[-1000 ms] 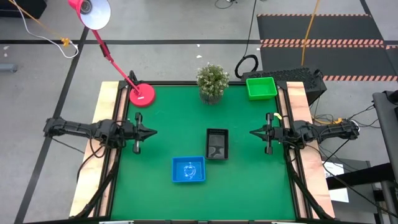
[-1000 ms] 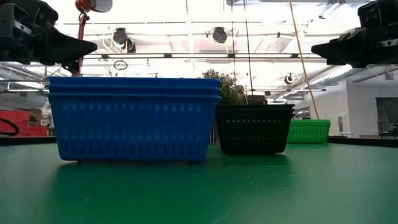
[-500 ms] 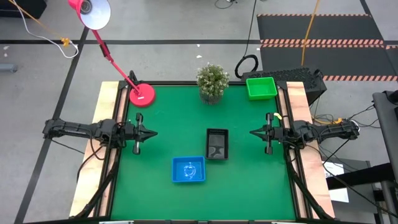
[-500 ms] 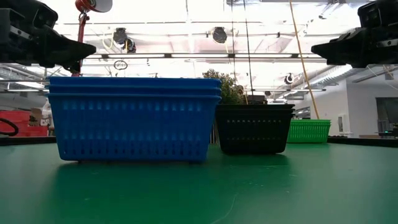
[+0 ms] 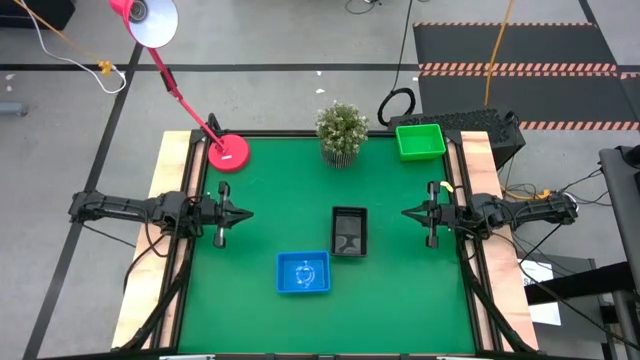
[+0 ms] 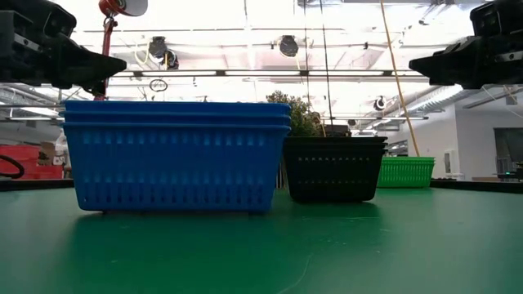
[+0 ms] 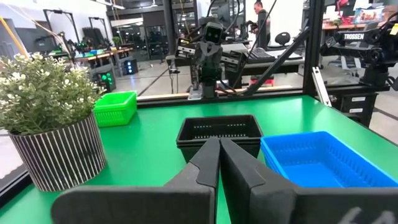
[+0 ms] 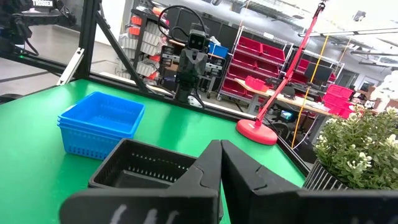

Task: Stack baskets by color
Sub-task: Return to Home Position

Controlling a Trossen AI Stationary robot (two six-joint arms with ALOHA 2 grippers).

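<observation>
"TROSSEN" on bkgd arm (image 7: 362,41)

left tool (image 6: 121,62) a touch lower, perhaps

A: The blue baskets (image 6: 176,155)?
B: Slatted plastic, slight sheen — the black baskets (image 6: 333,167) likewise.
A: And the table (image 6: 392,245)?
B: Smooth matt top, bare wood side boards (image 5: 477,165). Lamp base (image 5: 228,153) — glossy.
</observation>
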